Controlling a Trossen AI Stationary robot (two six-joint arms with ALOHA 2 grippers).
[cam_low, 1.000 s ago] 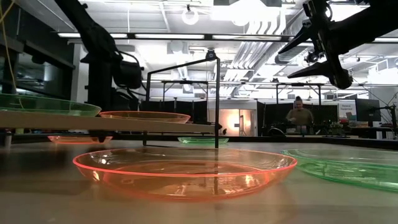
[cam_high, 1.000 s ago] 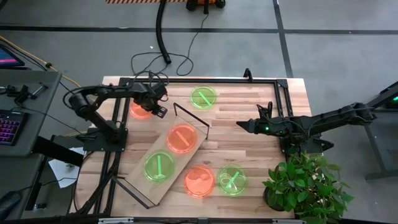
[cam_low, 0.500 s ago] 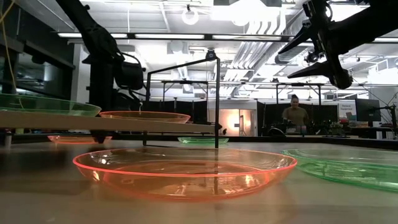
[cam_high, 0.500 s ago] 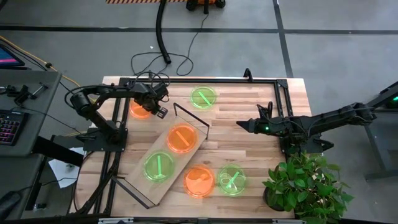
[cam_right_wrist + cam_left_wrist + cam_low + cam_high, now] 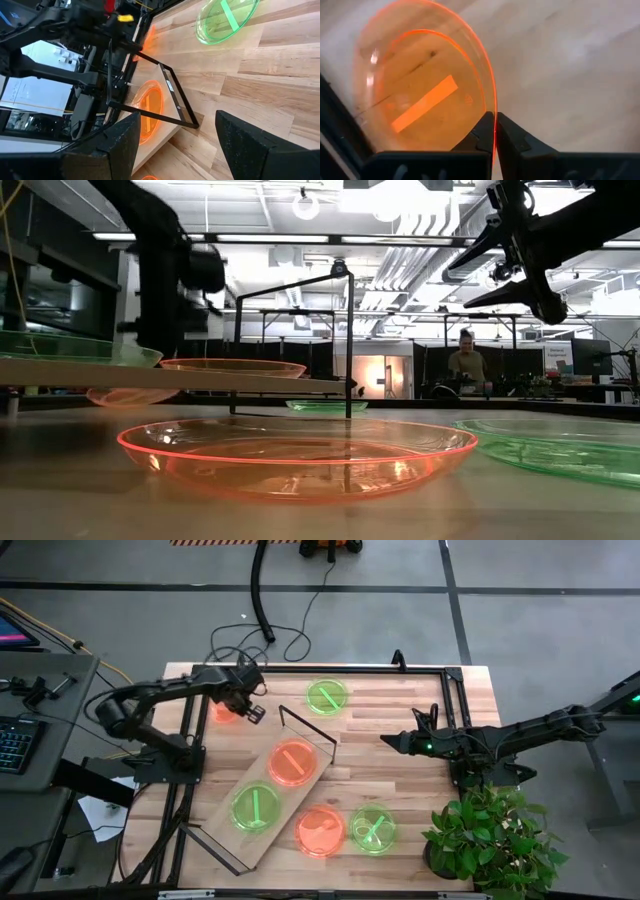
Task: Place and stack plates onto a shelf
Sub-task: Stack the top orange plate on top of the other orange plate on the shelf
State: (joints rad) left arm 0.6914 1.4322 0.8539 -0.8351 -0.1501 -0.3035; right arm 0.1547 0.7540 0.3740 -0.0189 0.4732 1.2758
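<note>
My left hand (image 5: 495, 131) is clamped on the rim of a small round translucent neon orange plastic plate (image 5: 422, 95) with a bright orange stripe inside. The two dark fingers (image 5: 512, 137) pinch its edge between them. Seen from above, that plate (image 5: 224, 710) sits at about ten o'clock on the wooden plank counter (image 5: 400, 755), just beyond the far end of the shelf; in the low view it hangs a little clear of the counter (image 5: 60, 480).

The shelf (image 5: 262, 795), a long light-wood board with thin black wire frames at its ends, lies diagonally from about seven o'clock toward the centre. On it rest a neon orange plate with a stripe (image 5: 293, 762) nearer the middle of the counter and a neon green plate with a stripe (image 5: 255, 806) nearer the seven o'clock end.

A second neon green plate (image 5: 327, 696) lies on the counter at about twelve o'clock. Another neon orange plate (image 5: 320, 831) and a third neon green plate (image 5: 373, 828) lie side by side at about six o'clock, just beside the shelf.

My right hand (image 5: 385, 741) waits at about three o'clock, above bare wood, its fingers (image 5: 250, 142) spread apart and holding nothing. A leafy green potted plant (image 5: 487, 837) stands at about four o'clock.
</note>
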